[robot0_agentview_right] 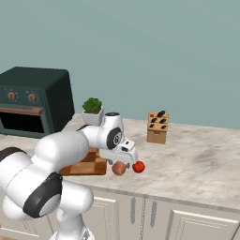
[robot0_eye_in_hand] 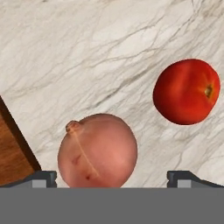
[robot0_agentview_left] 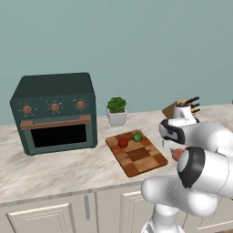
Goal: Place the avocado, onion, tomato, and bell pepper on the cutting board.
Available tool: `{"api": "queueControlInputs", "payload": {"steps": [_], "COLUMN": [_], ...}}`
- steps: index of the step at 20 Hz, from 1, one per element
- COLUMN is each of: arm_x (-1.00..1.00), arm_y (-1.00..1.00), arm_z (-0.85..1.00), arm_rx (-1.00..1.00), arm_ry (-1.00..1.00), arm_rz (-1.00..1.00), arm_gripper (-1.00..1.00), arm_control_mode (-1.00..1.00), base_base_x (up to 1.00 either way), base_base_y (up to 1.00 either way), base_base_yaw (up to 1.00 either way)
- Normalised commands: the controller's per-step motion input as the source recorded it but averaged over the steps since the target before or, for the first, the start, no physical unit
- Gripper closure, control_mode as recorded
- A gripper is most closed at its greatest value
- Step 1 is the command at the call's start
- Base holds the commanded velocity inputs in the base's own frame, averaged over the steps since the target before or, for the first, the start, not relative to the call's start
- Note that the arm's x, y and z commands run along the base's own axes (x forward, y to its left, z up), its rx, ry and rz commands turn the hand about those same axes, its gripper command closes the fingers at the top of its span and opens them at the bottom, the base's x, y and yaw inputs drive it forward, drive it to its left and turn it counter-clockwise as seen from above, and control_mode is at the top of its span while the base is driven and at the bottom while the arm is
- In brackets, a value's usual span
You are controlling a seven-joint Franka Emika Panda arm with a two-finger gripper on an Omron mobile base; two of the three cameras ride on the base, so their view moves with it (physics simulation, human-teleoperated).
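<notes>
A: What's already on the checkered wooden cutting board (robot0_agentview_left: 139, 157)?
B: A red round fruit (robot0_agentview_left: 123, 143) and the small green avocado (robot0_agentview_left: 137, 137). Just right of the board, on the marble counter (robot0_eye_in_hand: 109, 52), sit the pale pinkish onion (robot0_eye_in_hand: 97, 151) and a red tomato (robot0_eye_in_hand: 187, 92).
A: And the gripper (robot0_eye_in_hand: 112, 177)?
B: Spread wide, empty, straddling the onion, likely next.

Dark green toaster oven (robot0_agentview_left: 55, 112) stands at the left on the marble bench (robot0_agentview_left: 54, 170), against the teal wall (robot0_agentview_left: 136, 45). Potted plant (robot0_agentview_left: 117, 110) just beside it. Wooden knife block (robot0_agentview_right: 157, 127) farther right. Cabinet doors (robot0_agentview_right: 140, 218) below
</notes>
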Motion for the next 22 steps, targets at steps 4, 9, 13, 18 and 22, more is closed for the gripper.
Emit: {"api": "queueControlInputs", "payload": {"steps": [4,9,13,18,22], "arm_x": [-0.07,-0.06,0.0,0.0,0.0], "arm_y": [0.02,0.05,0.13,0.07,0.04], "arm_z": [-0.15,-0.09,-0.05,-0.07,-0.1], "arm_rx": [0.0,0.0,0.0,0.0,0.0], "arm_ry": [0.0,0.0,0.0,0.0,0.0], "arm_rz": [0.06,0.07,0.05,0.06,0.06], "arm_gripper": [-1.0,-1.0,-1.0,-1.0,-1.0], "arm_control_mode": [-1.0,-1.0,-1.0,-1.0,-1.0], "base_base_x": [0.0,0.0,0.0,0.0,0.0], "base_base_y": [0.0,0.0,0.0,0.0,0.0], "base_base_yaw": [0.0,0.0,0.0,0.0,0.0]}}
